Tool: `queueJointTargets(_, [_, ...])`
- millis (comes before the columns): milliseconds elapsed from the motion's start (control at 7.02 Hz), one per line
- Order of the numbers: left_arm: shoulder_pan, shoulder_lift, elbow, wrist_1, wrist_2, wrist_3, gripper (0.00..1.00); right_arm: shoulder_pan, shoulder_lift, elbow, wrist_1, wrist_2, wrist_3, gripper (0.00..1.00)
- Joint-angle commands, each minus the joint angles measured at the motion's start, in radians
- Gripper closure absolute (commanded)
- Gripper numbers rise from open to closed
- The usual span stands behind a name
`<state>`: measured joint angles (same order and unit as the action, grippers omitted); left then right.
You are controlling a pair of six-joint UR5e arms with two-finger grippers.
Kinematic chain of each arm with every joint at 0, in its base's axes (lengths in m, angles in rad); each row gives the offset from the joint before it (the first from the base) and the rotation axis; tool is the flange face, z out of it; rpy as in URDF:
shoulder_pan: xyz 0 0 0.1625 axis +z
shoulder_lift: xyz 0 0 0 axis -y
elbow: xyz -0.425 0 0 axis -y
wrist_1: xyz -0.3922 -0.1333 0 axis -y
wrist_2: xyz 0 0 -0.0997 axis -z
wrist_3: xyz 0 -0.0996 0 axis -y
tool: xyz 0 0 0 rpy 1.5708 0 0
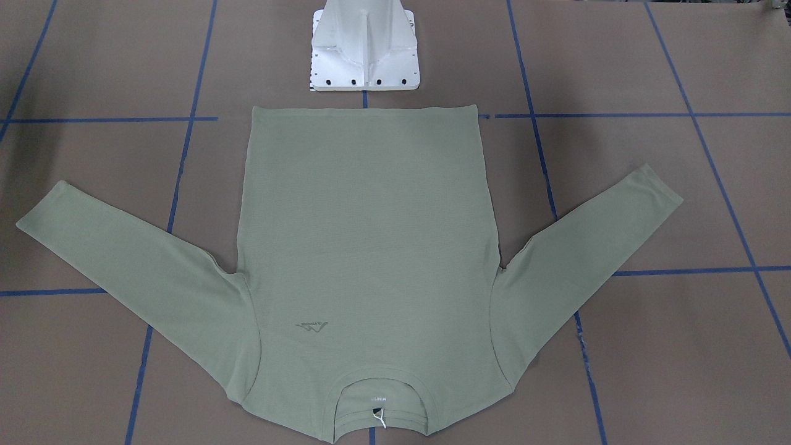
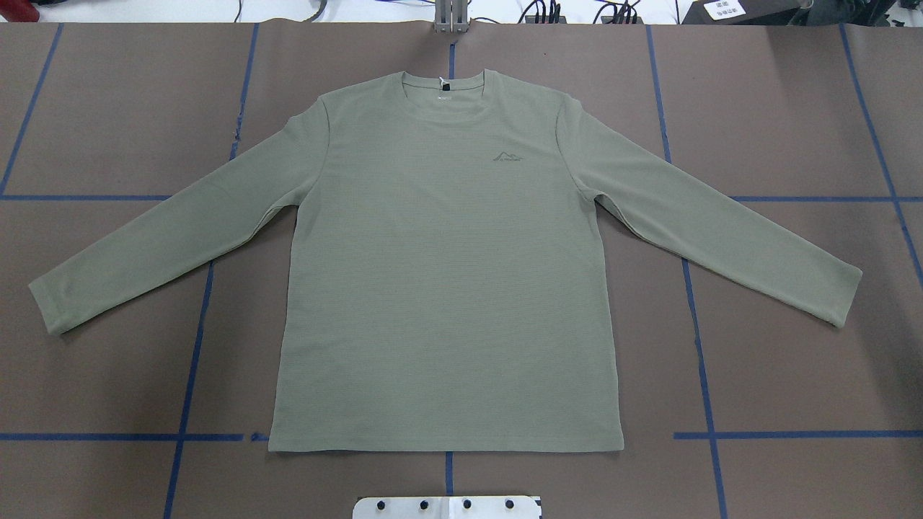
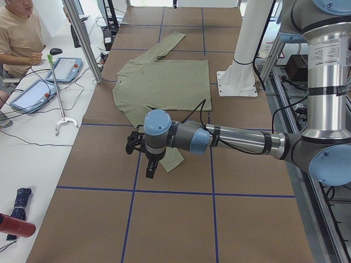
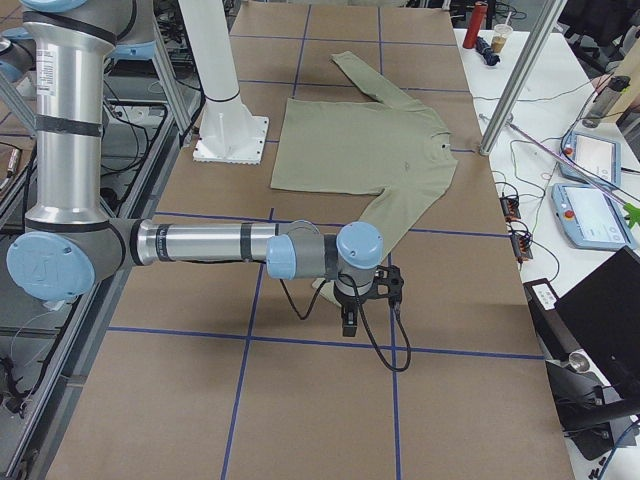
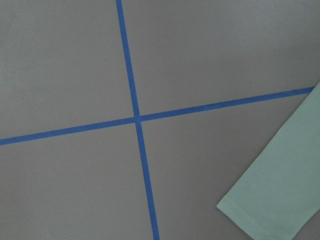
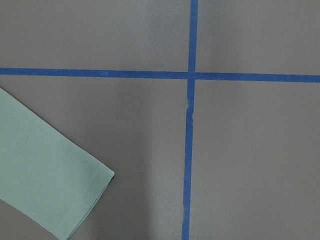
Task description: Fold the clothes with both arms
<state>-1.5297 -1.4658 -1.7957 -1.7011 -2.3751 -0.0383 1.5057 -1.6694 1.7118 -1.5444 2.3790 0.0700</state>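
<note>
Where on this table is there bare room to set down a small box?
The shirt covers the middle, and the white pedestal base stands just off its hem. Bare table shows in four patches: the two far corners beyond the sleeves, and the two near corners between each sleeve and the robot-side edge. The wedges between sleeves and body are narrow.

Overhead and front views oppose each other, sharing the shirt (image 2: 447, 288); side views look from the table (image 3: 175, 219) ends; wrist cameras close, downward.
</note>
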Motion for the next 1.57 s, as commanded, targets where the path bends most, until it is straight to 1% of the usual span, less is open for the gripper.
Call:
queueJointTargets(0, [0.002,0.013,-0.002,0.0,-0.009,-0.002,0.0,-0.004,-0.009,0.009,0.033,0.02,0.001,0.0])
queueJointTargets(142, [0.0,0.013,-0.008,-0.002,-0.013,0.0,0.0,-0.002,-0.015,0.031,0.033,0.019,-0.001,0.0])
queueJointTargets(285, [-0.001,0.016,-0.03,-0.008,-0.082,0.0,0.0,-0.005,-0.029,0.051,0.033,0.008,-0.002,0.0])
queueJointTargets(570, [0.003,0.018,-0.044,-0.006,-0.114,-0.002,0.0,-0.016,-0.058,0.052,0.029,0.023,0.002,0.0])
queueJointTargets(712, [0.002,0.022,-0.021,-0.008,-0.151,0.006,0.0,-0.021,-0.058,0.06,0.03,0.07,0.004,0.0])
queueJointTargets(855, [0.003,0.019,-0.049,-0.009,-0.141,0.006,0.0,-0.045,-0.053,0.063,0.033,0.08,0.004,0.0])
queueJointTargets(997, [0.006,0.01,-0.025,-0.011,-0.141,0.005,0.0,-0.068,-0.047,0.063,0.04,0.072,0.005,0.0])
queueJointTargets(1140, [0.006,0.009,-0.007,-0.018,-0.142,0.002,0.0,-0.115,-0.027,0.043,0.04,0.047,0.037,0.0])
queueJointTargets(1282, [0.011,-0.013,0.063,-0.075,-0.154,0.005,0.0,-0.142,0.002,0.037,0.07,0.023,0.109,0.0])
queueJointTargets(1425, [0.011,-0.063,0.103,-0.179,-0.153,-0.058,0.0,-0.194,0.019,0.023,0.131,0.02,0.242,0.0])
